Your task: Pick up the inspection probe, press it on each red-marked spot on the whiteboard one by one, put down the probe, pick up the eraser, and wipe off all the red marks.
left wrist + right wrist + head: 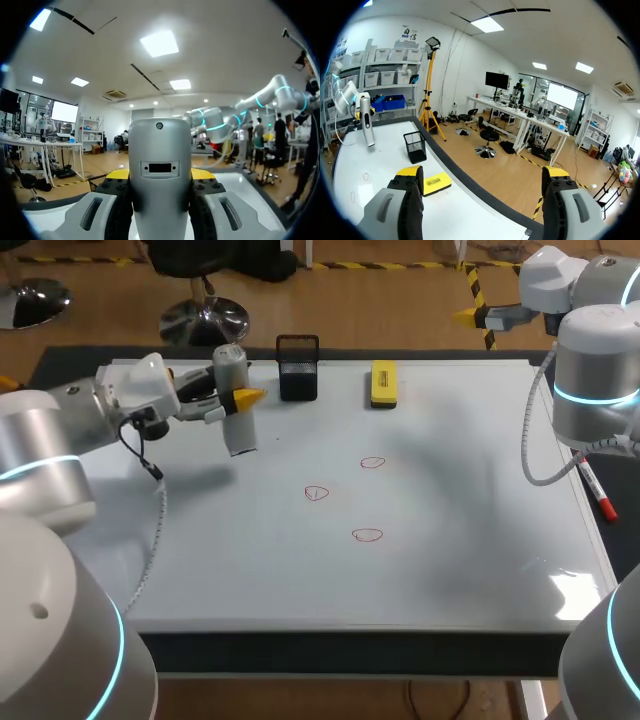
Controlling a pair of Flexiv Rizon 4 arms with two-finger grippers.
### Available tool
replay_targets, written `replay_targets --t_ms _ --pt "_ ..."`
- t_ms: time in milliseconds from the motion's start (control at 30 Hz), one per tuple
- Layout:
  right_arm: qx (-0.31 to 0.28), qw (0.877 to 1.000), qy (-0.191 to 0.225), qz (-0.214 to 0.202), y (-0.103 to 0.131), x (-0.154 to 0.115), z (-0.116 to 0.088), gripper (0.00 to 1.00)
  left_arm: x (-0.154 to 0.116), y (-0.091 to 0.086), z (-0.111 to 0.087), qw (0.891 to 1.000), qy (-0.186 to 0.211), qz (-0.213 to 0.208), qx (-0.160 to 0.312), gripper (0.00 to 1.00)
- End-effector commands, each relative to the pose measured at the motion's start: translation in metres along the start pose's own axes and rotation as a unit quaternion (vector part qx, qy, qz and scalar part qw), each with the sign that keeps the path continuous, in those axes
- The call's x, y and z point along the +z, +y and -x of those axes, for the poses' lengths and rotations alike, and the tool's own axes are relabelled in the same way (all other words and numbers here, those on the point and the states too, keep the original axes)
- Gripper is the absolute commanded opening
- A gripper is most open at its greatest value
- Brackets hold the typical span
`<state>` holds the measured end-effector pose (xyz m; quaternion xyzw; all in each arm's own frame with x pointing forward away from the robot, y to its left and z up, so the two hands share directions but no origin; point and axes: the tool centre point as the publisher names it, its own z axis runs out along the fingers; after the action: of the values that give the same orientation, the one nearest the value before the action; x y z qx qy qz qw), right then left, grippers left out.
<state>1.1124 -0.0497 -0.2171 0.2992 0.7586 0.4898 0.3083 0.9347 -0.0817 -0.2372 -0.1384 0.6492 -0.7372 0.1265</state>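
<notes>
Left gripper [238, 400] clamped on the inspection probe [239, 430] — upright, tip down, apparently clear of the whiteboard [450, 560], near its far left corner beside the black mesh holder [298, 370]. That height looks meant for carrying it over to the three red marks [367, 534] mid-board. None pressed yet, I'd judge. Right gripper [482, 200] has fingers wide apart, nothing in them, parked past the far right edge — likely keeping out of the way. Yellow eraser [383, 383] lies at the far edge, ready for wiping.
</notes>
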Motion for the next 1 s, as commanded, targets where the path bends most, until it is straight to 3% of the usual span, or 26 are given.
replay_targets --t_ms 33,367,933,1000 --pt "0.000 1.000 0.000 -0.001 0.000 0.000 0.000 1.00 -0.011 0.002 0.010 1.000 -0.011 -0.005 -0.001 0.00" --pt "0.000 1.000 0.000 -0.001 0.000 0.000 0.000 1.00 -0.037 0.016 0.032 0.999 -0.035 -0.011 -0.002 0.00" --pt "0.000 1.000 0.000 -0.001 0.000 0.000 0.000 1.00 -0.044 0.019 0.039 0.999 -0.029 -0.026 0.002 0.00" --pt "-0.027 0.999 0.040 -0.011 0.006 0.005 0.000 1.00 -0.044 0.019 0.039 0.999 -0.029 -0.026 0.002 0.00"
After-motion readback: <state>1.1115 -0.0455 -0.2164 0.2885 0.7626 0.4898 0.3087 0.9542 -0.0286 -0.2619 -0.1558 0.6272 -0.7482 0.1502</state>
